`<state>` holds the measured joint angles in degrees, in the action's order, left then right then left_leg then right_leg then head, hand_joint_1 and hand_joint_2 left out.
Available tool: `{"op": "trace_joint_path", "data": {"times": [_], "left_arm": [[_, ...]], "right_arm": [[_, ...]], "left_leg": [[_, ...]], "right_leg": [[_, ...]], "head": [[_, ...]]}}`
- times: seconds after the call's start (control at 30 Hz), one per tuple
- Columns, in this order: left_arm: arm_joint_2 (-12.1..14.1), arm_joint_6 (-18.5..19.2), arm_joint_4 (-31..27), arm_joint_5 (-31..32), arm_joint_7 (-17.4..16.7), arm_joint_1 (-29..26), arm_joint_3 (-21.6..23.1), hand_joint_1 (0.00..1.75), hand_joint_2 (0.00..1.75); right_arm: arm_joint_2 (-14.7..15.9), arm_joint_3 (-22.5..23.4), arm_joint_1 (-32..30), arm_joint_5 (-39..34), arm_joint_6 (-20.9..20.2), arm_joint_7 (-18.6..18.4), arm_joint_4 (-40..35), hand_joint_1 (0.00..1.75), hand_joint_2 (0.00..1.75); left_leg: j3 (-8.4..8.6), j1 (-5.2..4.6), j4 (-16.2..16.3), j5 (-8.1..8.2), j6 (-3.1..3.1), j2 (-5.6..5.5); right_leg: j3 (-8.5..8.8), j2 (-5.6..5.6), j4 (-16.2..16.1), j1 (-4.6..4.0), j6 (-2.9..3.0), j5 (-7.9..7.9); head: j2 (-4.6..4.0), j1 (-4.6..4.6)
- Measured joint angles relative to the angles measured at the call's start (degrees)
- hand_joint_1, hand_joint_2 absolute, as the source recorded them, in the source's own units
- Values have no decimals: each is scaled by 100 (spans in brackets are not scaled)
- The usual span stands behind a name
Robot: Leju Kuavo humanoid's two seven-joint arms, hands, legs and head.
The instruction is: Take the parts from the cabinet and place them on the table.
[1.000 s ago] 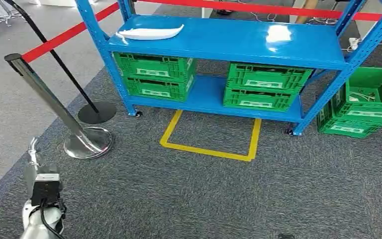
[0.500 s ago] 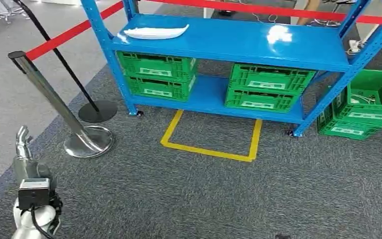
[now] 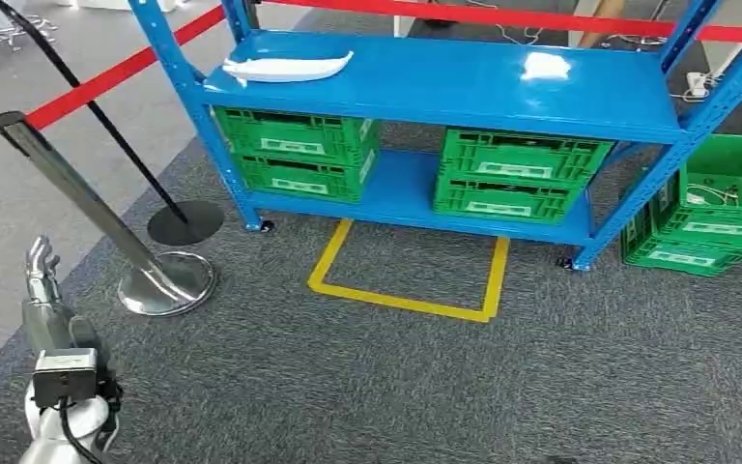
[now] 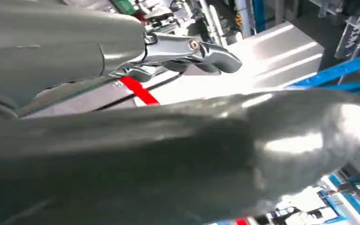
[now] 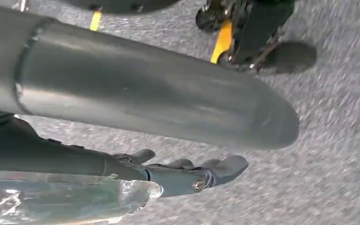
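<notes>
The left robot hand point(image 3: 41, 266) is raised at the lower left of the head view, its fingers point(image 4: 211, 54) apart and nothing held. The right robot hand point(image 5: 187, 173) hangs over the grey carpet point(image 3: 396, 387), fingers loosely spread and empty. Beside the left arm a tilted chrome post point(image 3: 87, 208) carries a red belt point(image 3: 106, 82). Further out, a white part point(image 3: 285, 67) lies on the top shelf of the blue cabinet point(image 3: 444, 82), above green crates point(image 3: 295, 150).

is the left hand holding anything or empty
Empty. In the head view the left hand is raised over the carpet with its fingers apart and nothing between them; the white part lies on the shelf.
</notes>
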<state>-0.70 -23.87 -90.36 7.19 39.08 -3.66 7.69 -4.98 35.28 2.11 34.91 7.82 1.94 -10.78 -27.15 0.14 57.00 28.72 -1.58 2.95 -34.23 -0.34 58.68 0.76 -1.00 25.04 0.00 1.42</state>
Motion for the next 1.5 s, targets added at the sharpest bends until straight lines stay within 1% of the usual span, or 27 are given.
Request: {"op": "trace_joint_path", "data": {"times": [0.07,0.13,0.17,0.2,0.27,0.33,0.37,0.4,0.43,0.5,0.53,0.6,0.63,0.7,0.77,0.83,0.87,0.9,1.0,1.07,1.13,1.2,1.27,1.33,1.37,1.43,1.5], "left_arm": [[37,-4,-35,2,0,-1,9,0,0],[59,-57,-35,18,-2,-45,11,0,0],[61,-101,-35,44,-2,-57,11,0,0],[66,-133,-35,66,-2,-63,11,0,0],[68,-155,-35,50,0,-68,13,0,0],[68,-179,-35,48,0,-69,17,0,0],[66,-199,-35,37,-2,-70,19,0,0],[66,-197,-35,15,0,-97,22,0,0],[61,-206,-39,-13,-2,-105,22,0,0],[35,-208,-37,-57,-2,-106,31,0,0],[33,-210,-39,-59,-2,-108,28,0,0],[28,-221,-39,-61,-2,-102,28,0,0],[26,-221,-39,-59,-2,-108,33,0,0],[22,-241,-24,-59,0,-117,39,0,0],[24,-328,-17,-48,-2,-123,39,0,0],[24,-354,-17,-59,-2,-127,39,0,0],[26,-352,-11,-61,-2,-136,37,0,0],[26,-337,-4,-61,-2,-150,33,0,0],[26,-252,-2,-50,-2,-158,31,0,0],[17,-249,-2,-2,-2,-153,44,0,0],[24,-311,-2,31,-2,-158,44,0,0],[22,-339,0,33,-2,-157,44,0,0],[22,-339,0,33,0,-155,44,0,0],[24,-337,2,33,-2,-142,46,0,0],[24,-337,7,35,-2,-139,46,0,0],[22,-339,24,48,-2,-139,48,0,0],[22,-343,22,55,-2,-106,48,0,0]], "right_arm": [[-2,15,15,2,0,-76,0,0,0],[-7,26,30,7,0,-170,0,0,0],[-13,31,18,13,2,-201,0,0,0],[-18,33,-1,31,2,-223,0,0,0],[-20,35,-13,55,13,-214,0,0,0],[-20,35,-19,61,22,-146,2,0,0],[-20,35,-10,68,26,-116,0,0,0],[-20,37,-4,79,37,-102,-9,0,0],[-9,37,-12,98,37,-79,-11,0,0],[24,37,-7,120,44,-74,-11,0,0],[33,37,-8,127,46,-72,-11,0,0],[33,37,4,142,46,-81,-11,0,0],[33,37,1,142,46,-103,-11,0,0],[35,50,-23,142,42,-203,-11,0,0],[35,68,-33,166,33,-253,-11,0,0],[35,74,-39,175,15,-258,-11,0,0],[33,83,-51,175,7,-223,-4,0,0],[28,85,-38,190,-7,-172,-4,0,0],[4,85,-38,216,-24,42,-7,0,0],[2,101,-16,221,-46,195,-9,0,0],[0,114,14,254,-68,304,-9,0,0],[-2,116,12,264,-70,339,-9,0,0],[-4,120,-6,262,-68,328,-9,0,0],[-13,122,9,262,-68,298,-9,0,0],[-13,127,14,258,-68,293,-9,0,0],[-13,133,28,251,-68,280,-9,0,0],[-15,138,28,254,-74,269,-9,0,0]], "left_leg": [[-532,15,861,-13,-44,-195],[-1163,16,1633,423,-69,-228],[-1342,16,1747,589,-65,-232],[-1422,15,1687,598,-55,-233],[-1331,15,1079,153,-13,-236],[-1167,14,269,-748,46,-242],[-1184,-3,-14,-734,63,-245],[-1132,-3,47,-758,73,-264],[-1100,22,14,-736,95,-272],[-978,32,10,-719,154,-283],[-895,33,0,-650,185,-274],[-798,22,1,-552,236,-272],[-763,14,3,-506,253,-271],[-649,1,5,-397,271,-279],[-466,-7,5,-271,260,-288],[-334,-8,-3,-133,224,-280],[-267,-39,52,-65,196,-286],[-288,-51,5,-41,166,-285],[-199,-49,-22,-26,83,-288],[-457,-38,492,-56,4,-292],[-1040,-17,1330,258,-48,-292],[-1431,-9,1694,565,-60,-292],[-1419,-10,1338,305,-38,-292],[-1175,-11,440,-494,3,-292],[-1153,-17,127,-725,24,-288],[-1086,-27,103,-615,62,-296],[-973,-2,61,-562,157,-309]], "right_leg": [[77,45,-23,8,72,58],[161,121,-31,8,90,147],[221,153,-31,7,92,203],[298,183,-31,6,89,256],[490,238,-34,8,67,395],[588,270,-55,4,12,527],[679,312,-6,-29,-40,603],[658,310,-68,-42,-76,661],[835,307,-29,-47,-108,651],[763,273,69,-43,-156,633],[696,173,320,-43,-181,591],[240,79,1086,-44,-216,797],[-40,79,1435,-45,-226,1050],[-381,80,1640,-50,-215,1349],[-332,79,1094,-55,-179,968],[-194,42,276,-69,-133,116],[-239,8,97,-81,-108,-33],[-174,19,100,-91,-58,66],[-73,50,36,-53,21,4],[45,67,-16,-34,83,52],[121,91,-21,-25,103,140],[245,110,-21,-22,103,249],[416,133,-23,-19,87,370],[606,155,-34,-12,46,514],[684,171,-7,-37,-1,583],[701,185,-93,-58,-54,753],[890,177,-67,-65,-129,701]], "head": [[0,-11],[0,-22],[0,-28],[0,-24],[0,-33],[0,-39],[-2,-78],[-2,-59],[-2,-68],[2,-28],[0,-20],[0,-9],[0,-4],[0,9],[0,7],[0,7],[0,2],[0,0],[0,-7],[0,-26],[0,-26],[0,-24],[0,-22],[0,-24],[0,-33],[0,-31],[0,-20]]}}
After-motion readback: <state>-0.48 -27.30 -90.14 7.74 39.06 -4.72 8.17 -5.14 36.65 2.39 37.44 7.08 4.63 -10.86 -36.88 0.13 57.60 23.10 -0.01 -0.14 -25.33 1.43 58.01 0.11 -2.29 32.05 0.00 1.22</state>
